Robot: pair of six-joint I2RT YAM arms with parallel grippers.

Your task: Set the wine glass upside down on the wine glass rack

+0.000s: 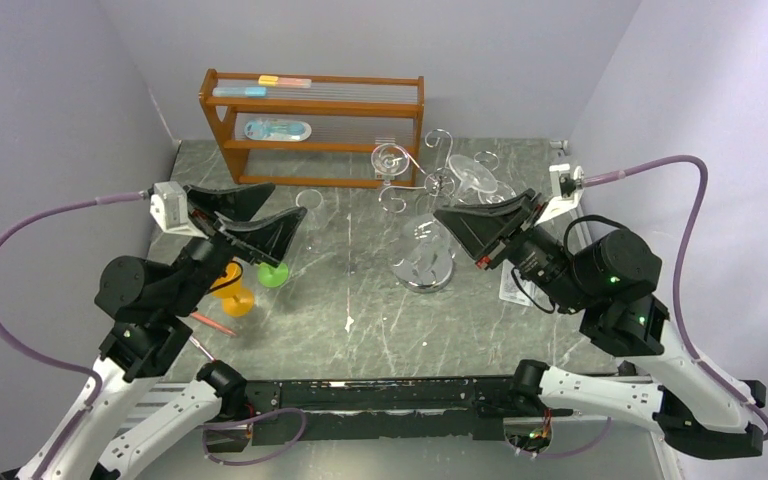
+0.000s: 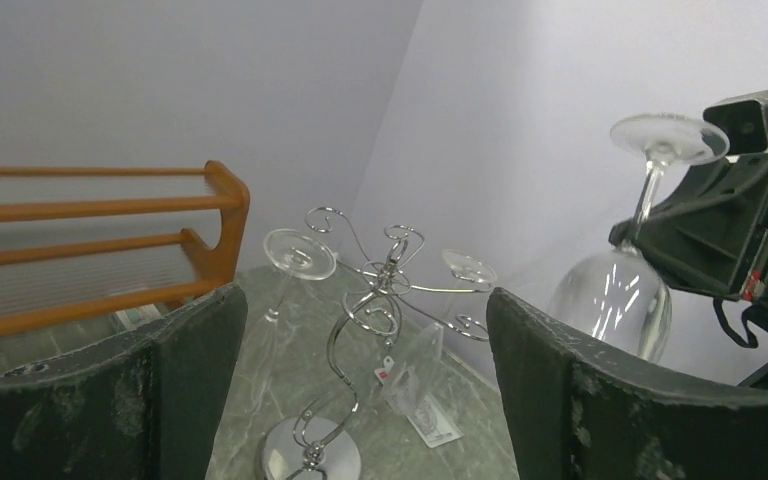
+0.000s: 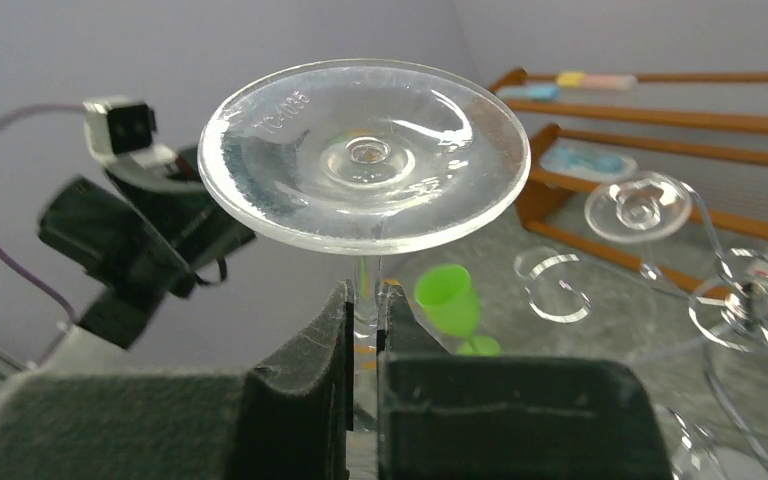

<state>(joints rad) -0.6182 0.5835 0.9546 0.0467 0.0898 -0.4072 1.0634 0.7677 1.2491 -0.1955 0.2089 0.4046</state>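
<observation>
The wine glass (image 3: 365,155) is upside down, its round foot on top and its bowl (image 2: 615,305) below. My right gripper (image 3: 365,300) is shut on its stem and holds it in the air beside the rack, to the rack's right in the top view (image 1: 477,177). The wine glass rack (image 2: 360,300) is a chrome wire stand with curled arms and a round mirrored base (image 1: 430,280). Two other glasses hang on it, one foot showing on the left (image 2: 300,255) and one on the right (image 2: 468,268). My left gripper (image 1: 285,200) is open and empty, left of the rack and facing it.
A brown wooden shelf unit (image 1: 310,120) stands at the back. A green plastic cup (image 1: 273,275) and an orange one (image 1: 230,290) stand under my left arm, with a thin red stick (image 1: 210,322) nearby. A paper tag (image 2: 430,420) lies by the rack.
</observation>
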